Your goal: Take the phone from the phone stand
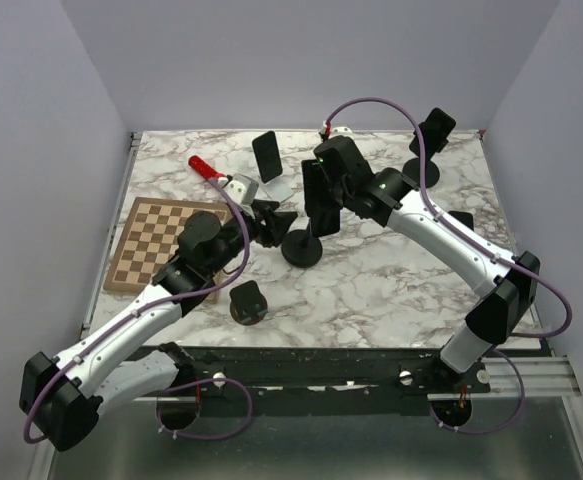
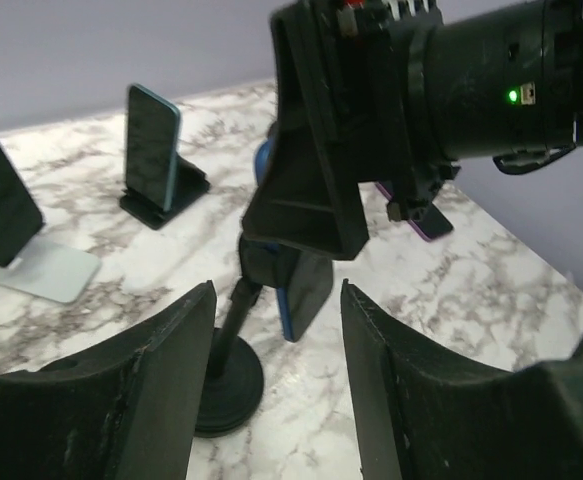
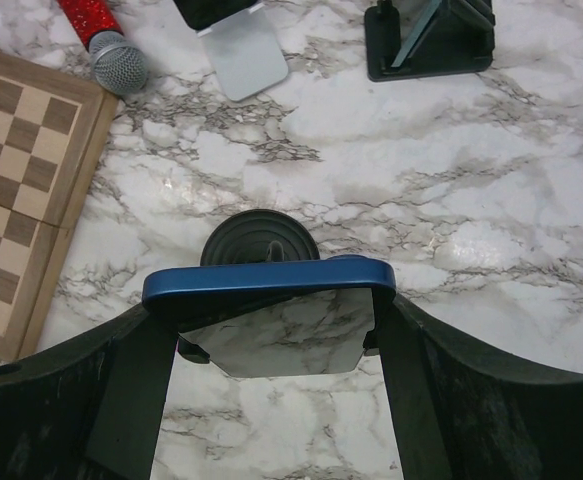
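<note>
A blue-edged phone [image 3: 266, 283] stands on a black phone stand with a thin pole and a round base [image 3: 261, 240]. My right gripper [image 3: 271, 320] is shut on the phone, one finger pressed against each side edge. From overhead, the right gripper [image 1: 323, 195] hangs over the phone [image 1: 318, 205] and the base [image 1: 301, 248]. My left gripper [image 1: 271, 222] is raised, just left of the stand. In the left wrist view the left gripper [image 2: 276, 300] is open, and the pole, base [image 2: 226, 385] and phone's lower end [image 2: 301, 290] show beyond its fingers, untouched.
A chessboard [image 1: 161, 245] lies at the left, with a red microphone [image 1: 209, 170] behind it. Another phone leans on a white stand [image 1: 267, 155], and one more on a black stand [image 2: 153, 150]. A small black stand [image 1: 248, 302] sits near the front edge, another [image 1: 431, 135] at back right.
</note>
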Robot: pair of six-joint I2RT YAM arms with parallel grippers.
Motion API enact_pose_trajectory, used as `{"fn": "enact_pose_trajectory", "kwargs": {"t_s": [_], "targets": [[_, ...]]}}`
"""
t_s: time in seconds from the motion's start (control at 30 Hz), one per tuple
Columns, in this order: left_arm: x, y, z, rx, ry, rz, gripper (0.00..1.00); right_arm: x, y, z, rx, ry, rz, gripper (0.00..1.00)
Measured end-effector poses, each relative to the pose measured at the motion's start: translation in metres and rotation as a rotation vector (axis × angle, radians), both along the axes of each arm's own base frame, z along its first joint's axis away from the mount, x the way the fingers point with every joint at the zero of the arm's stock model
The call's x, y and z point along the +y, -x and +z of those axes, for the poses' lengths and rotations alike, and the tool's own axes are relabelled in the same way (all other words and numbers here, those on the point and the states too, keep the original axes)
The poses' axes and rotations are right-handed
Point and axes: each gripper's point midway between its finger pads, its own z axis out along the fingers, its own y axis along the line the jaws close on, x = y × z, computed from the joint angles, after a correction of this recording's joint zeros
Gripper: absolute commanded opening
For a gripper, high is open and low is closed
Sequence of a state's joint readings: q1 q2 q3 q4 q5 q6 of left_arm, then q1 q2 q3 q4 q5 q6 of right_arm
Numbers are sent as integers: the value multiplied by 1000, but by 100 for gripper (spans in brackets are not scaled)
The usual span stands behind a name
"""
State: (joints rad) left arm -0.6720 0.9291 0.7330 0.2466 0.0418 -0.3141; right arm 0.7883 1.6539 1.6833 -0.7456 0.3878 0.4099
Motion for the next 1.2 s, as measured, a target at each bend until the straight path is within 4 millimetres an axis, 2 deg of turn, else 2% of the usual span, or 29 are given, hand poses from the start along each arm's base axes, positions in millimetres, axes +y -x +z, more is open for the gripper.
{"fn": "enact_pose_trajectory", "kwargs": {"t_s": [0.07, 0.27, 0.43, 0.57, 0.63, 0.67, 0.7, 0.73, 0.93, 1.2], "targets": [[-11, 2, -8, 33, -4, -54, 53, 4, 1, 0, 3, -14, 14, 1], [-30, 7, -17, 96, 10, -149, 51, 9, 3, -1, 10, -36, 39, 1], [-35, 8, -25, 142, 20, -167, 57, 12, 4, 0, 11, -46, 51, 1], [-31, 4, -27, 168, 35, -131, 68, 13, 3, 0, 8, -49, 51, 1], [-31, 2, -28, 176, 38, -122, 70, 13, 3, 0, 9, -50, 54, 1], [-32, 2, -30, 181, 37, -121, 65, 13, 4, 0, 10, -51, 55, 1], [-33, 1, -32, 188, 34, -121, 55, 14, 4, 0, 11, -52, 57, 1], [-34, -1, -36, 197, 30, -120, 50, 14, 4, 0, 12, -52, 58, 1], [-34, -6, -45, 230, 23, -102, 55, 15, 4, 0, 14, -55, 63, 1], [-30, -26, -58, 271, 14, -57, 50, 19, 7, -1, 25, -64, 90, 1]]}}
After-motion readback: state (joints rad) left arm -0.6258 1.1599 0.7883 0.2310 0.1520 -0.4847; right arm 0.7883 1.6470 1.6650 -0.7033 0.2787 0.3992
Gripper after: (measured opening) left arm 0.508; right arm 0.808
